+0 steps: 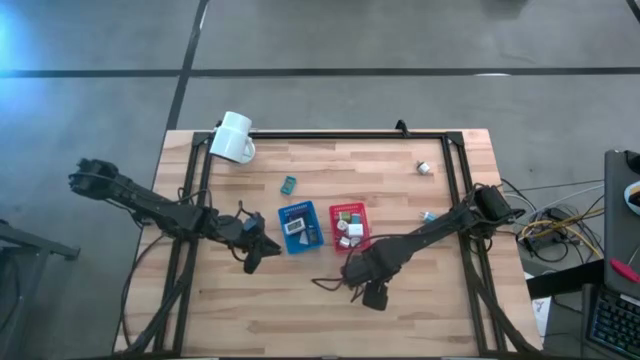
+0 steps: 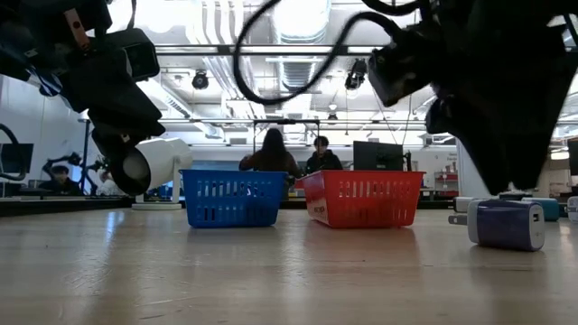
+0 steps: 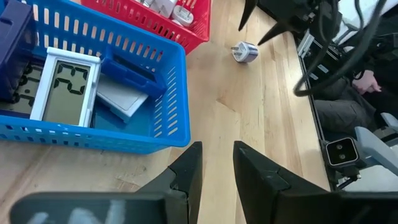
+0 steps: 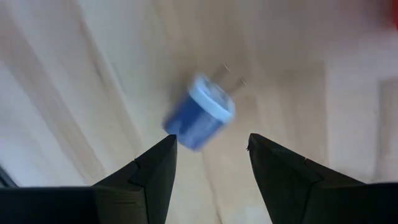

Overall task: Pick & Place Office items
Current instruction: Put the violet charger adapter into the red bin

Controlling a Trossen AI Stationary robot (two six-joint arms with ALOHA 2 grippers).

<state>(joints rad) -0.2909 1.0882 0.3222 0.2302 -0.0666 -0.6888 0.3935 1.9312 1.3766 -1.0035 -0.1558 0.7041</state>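
- Dark fingers (image 4: 155, 180) of the right pincer (image 4: 212, 155) fill the near edge of the right wrist view; they stand apart, open, holding nothing.
- Between and beyond them lies a blue plug adapter (image 4: 200, 114) on the wooden surface (image 4: 93, 93), blurred; its prongs are visible, and contact with the fingers cannot be confirmed.
- Low view: the same adapter (image 2: 506, 224) rests on the surface beside the right arm.
- Left pincer (image 3: 217, 163) is slightly open, empty, just beside the blue basket (image 3: 168, 93).
- Blue basket holds a digital clock or timer and a grey flat item (image 3: 121, 99); other contents are cut off.
- Red basket (image 1: 350, 227) holds small white pieces; details too small to identify.
- Loose items: teal piece (image 1: 289, 184) and white piece (image 1: 424, 168).
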